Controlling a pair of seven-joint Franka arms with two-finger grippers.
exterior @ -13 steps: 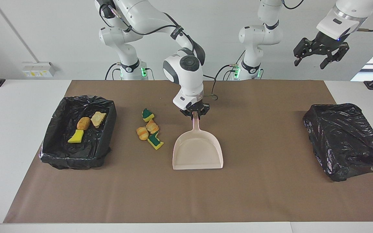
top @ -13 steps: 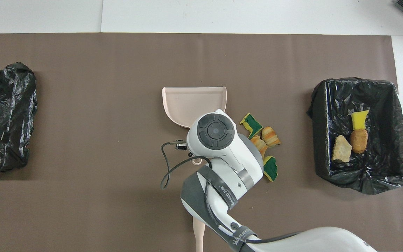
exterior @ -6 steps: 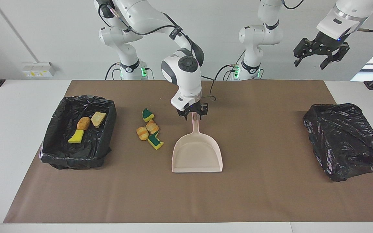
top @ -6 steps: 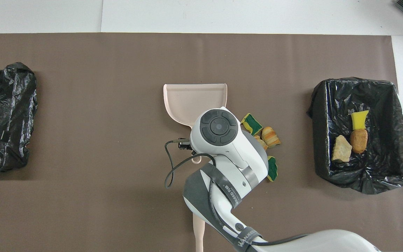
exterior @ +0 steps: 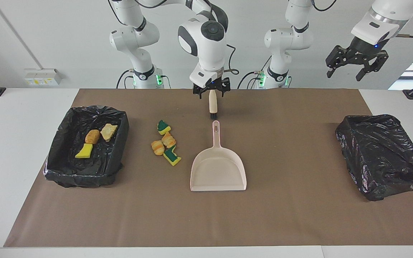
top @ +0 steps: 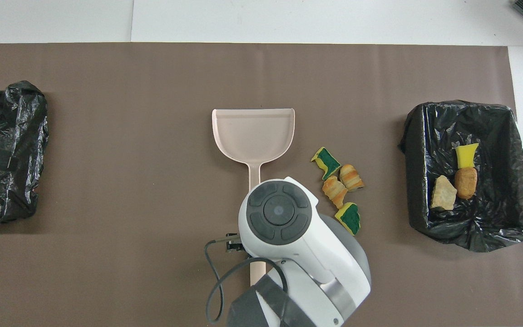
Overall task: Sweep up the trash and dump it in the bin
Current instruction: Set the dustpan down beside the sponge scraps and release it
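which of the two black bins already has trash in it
The bin toward the right arm's end: it holds three scraps. The other black bin, toward the left arm's end, shows only crumpled liner.

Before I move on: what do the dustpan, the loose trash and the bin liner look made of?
Dustpan: likely moulded plastic, smooth beige, thin rigid walls. Trash: two pieces look like sponge, yellow foam with a green scouring face; two orange-tan lumps look bread-like, possibly foam replicas. Bin liner: thin black plastic film, glossy and crinkled.
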